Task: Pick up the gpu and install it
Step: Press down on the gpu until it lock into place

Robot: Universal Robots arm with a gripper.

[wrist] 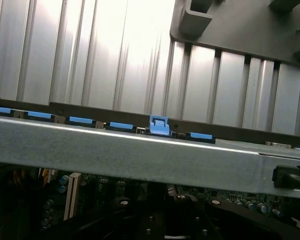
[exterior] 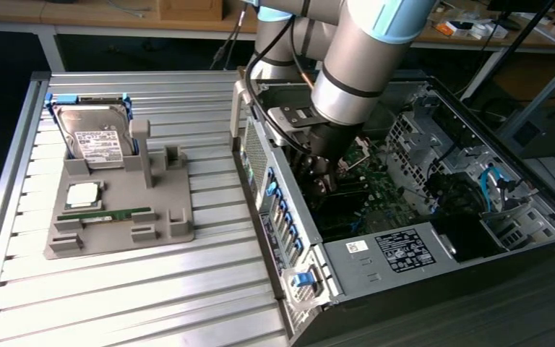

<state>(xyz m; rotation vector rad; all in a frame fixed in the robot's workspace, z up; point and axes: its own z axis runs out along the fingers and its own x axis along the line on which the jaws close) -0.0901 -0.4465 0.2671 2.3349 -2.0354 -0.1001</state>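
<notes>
Hand: the robot's dark hand [exterior: 318, 172] was pressed together, low inside the open black computer case [exterior: 509, 238].
Card: hidden beneath hand; long axis unclear.

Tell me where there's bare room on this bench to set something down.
Bare ribbed tabletop lies free in front of the gray parts holder, and a strip between it and the computer case. It is crowded on the holder, with the hard drive and memory stick, and inside the case, where the gripper reaches.
</notes>
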